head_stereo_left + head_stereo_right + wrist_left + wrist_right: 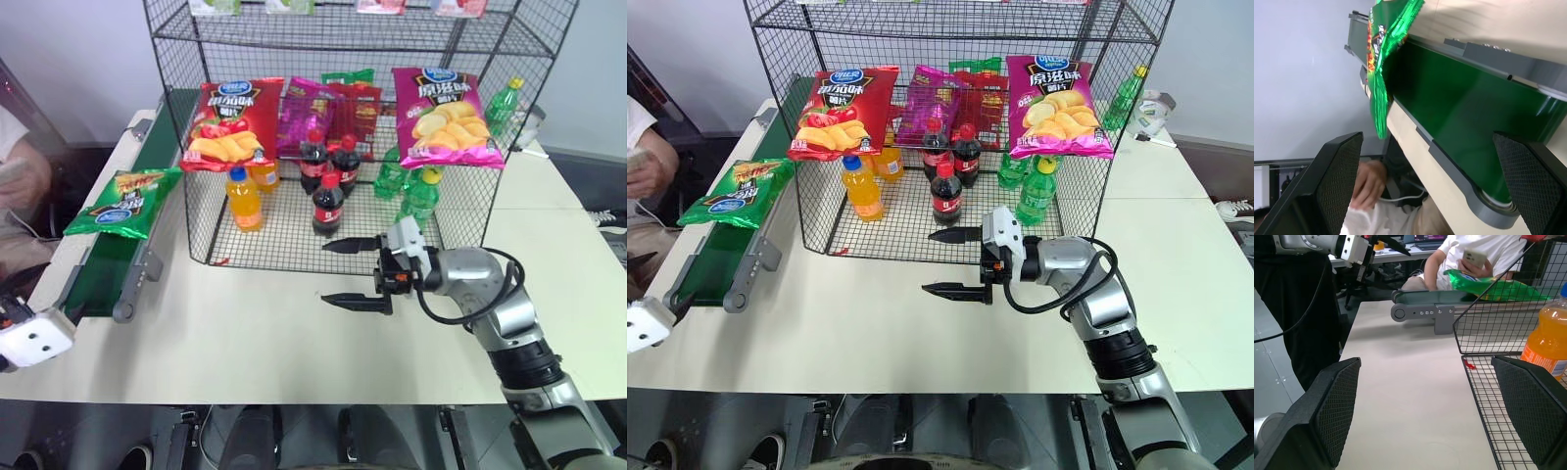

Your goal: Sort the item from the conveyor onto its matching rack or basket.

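Note:
The item, a shiny green crisp bag [125, 204], lies on the conveyor [103, 269], a dark green belt with grey rails along the table's left edge. The bag overhangs the belt's outer rail. My left gripper [1427, 136] hovers open off the belt's near end and points along the belt toward the bag, well short of it. The rack [284, 230], a tall black wire cage, stands at the table's middle back. In front of the cage my right gripper [325, 271] points left over the bare table, open and empty.
A red bag [227, 122] and a pink bag [446, 117] hang on the cage front. Cola bottles [328, 201], orange bottles [245, 199] and green bottles [421, 196] stand on its floor. A seated person [1474, 254] holds a phone just beyond the conveyor.

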Motion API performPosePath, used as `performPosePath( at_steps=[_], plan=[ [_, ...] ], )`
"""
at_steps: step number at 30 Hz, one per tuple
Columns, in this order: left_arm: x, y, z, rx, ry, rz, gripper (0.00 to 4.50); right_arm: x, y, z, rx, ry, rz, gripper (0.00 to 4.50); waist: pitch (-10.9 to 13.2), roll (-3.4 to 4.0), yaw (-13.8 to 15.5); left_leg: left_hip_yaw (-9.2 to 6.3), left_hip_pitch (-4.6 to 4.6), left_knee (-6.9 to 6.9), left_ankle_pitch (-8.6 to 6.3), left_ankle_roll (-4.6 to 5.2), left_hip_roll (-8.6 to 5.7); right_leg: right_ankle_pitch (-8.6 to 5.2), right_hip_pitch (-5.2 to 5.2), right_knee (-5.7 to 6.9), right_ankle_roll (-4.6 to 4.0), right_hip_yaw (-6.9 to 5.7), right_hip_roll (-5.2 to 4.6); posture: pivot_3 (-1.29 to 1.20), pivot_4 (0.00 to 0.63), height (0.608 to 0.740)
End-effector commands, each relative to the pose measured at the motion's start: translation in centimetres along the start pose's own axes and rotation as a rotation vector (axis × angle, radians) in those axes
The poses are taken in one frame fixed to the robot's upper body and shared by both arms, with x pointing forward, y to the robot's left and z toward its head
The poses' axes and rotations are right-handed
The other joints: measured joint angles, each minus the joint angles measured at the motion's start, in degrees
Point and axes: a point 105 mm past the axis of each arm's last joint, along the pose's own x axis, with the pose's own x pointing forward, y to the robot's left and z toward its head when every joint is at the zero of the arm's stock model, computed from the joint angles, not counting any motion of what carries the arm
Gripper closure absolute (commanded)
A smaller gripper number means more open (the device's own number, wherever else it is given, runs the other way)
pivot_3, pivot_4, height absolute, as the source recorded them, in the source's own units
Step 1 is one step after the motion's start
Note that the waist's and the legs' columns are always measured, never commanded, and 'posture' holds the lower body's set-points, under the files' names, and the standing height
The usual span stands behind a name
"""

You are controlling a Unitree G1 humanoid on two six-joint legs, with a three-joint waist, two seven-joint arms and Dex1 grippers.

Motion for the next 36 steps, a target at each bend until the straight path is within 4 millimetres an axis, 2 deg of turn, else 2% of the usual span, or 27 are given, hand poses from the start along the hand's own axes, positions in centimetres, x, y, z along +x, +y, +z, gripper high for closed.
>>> performPosePath(
  at_steps=[1,6,21,29,32,33,34,36],
  plan=[
    [0.0,0.6,0.1,0.001,-0.006,0.028,0.0,-0.1,0.0,1.0,-0.045,-0.008,0.005,0.05,0.0,0.0,0.0,0.0,0.0,0.0,0.0,0.0,0.0,0.0,0.0,0.0,0.0,0.0,0.0,0.0,0.15,0.739],
    [0.7,0.3,0.3,-0.015,-0.017,0.01,0.0,-1.0,-0.5,1.0,-0.047,0.01,-0.022,0.05,0.0,0.0,0.1,0.0,0.01,0.01,0.0,0.0,0.0,0.0,0.02,0.0,0.0,-0.01,0.01,0.0,0.15,0.739],
    [1.9,0.0,0.1,-0.017,-0.026,0.001,0.0,-1.3,-0.2,1.0,-0.051,0.026,-0.047,0.05,0.0,-0.01,0.1,0.02,0.02,0.04,0.0,0.0,0.0,0.01,0.01,0.05,0.01,-0.01,0.04,0.0,0.15,0.739],
    [3.1,-1.2,0.8,-0.048,-0.06,-0.031,0.0,-1.6,-0.4,1.1,-0.065,0.036,-0.058,0.05,0.0,-0.01,0.1,0.02,0.02,0.08,0.0,0.0,-0.01,0.01,0.03,0.09,0.02,-0.02,0.04,0.0,0.15,0.739],
    [3.3,-1.1,0.8,-0.072,-0.067,-0.034,0.73,-1.7,-0.5,1.1,-0.071,0.039,-0.066,0.0,0.0,-0.01,0.1,0.02,0.02,0.11,0.01,0.01,-0.01,0.01,0.03,0.14,0.02,-0.02,0.04,0.0,0.15,0.739],
    [3.3,-1.0,0.7,-0.074,-0.064,-0.033,1.28,-1.8,-0.5,1.1,-0.073,0.04,-0.071,0.0,0.0,-0.01,0.1,0.02,0.03,0.12,0.0,0.01,-0.01,0.01,0.03,0.15,0.02,-0.02,0.04,0.0,0.15,0.739],
    [3.2,-1.0,0.6,-0.073,-0.062,-0.032,1.64,-1.9,-0.6,1.0,-0.074,0.042,-0.073,0.0,0.0,-0.01,0.1,0.02,0.02,0.13,0.0,0.01,-0.01,0.01,0.03,0.15,0.02,-0.02,0.05,0.0,0.15,0.739],
    [3.2,-1.1,0.6,-0.081,-0.067,-0.033,2.78,-2.1,-0.6,0.9,-0.077,0.048,-0.08,0.0,0.0,-0.01,0.1,0.02,0.02,0.13,0.01,0.01,-0.01,0.01,0.01,0.17,0.02,-0.02,0.05,0.0,0.15,0.739]
  ],
)
